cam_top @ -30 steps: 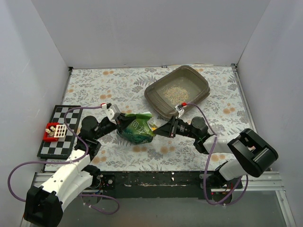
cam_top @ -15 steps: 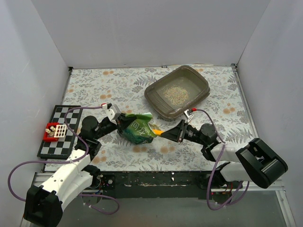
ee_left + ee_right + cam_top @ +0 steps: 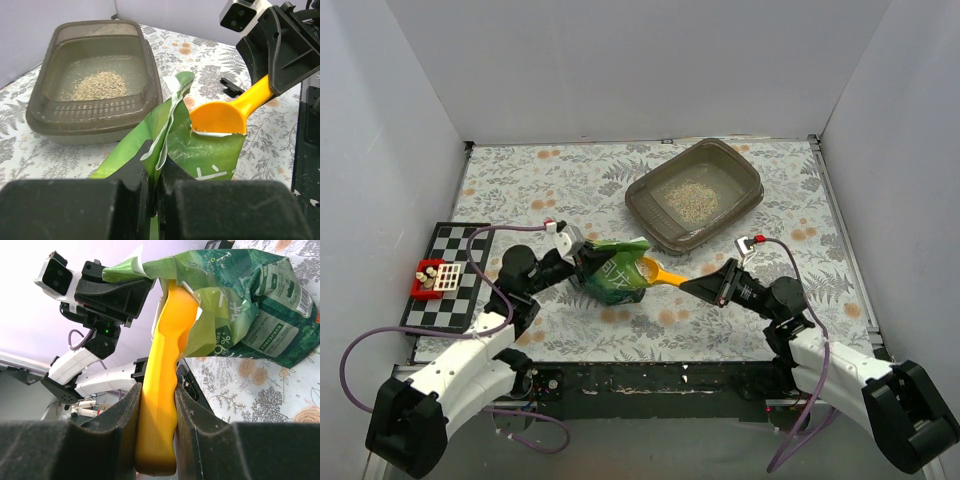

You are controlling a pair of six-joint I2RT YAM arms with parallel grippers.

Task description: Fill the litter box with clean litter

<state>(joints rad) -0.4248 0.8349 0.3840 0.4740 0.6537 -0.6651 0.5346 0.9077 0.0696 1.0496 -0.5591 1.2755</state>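
Top external: left gripper [image 3: 572,262], held well above the table, pinches green bag [image 3: 613,275]; right gripper [image 3: 692,287], stretched inward, clamps yellow scoop [image 3: 663,271].

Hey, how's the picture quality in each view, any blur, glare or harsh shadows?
Top external: soft, even light, faint shadows, all sharp. Left wrist: the left gripper at the bottom is dark and blurred; the litter box behind is crisp. Right wrist: the right gripper holding the yellow scoop is out of focus; the green bag shows a mild sheen.
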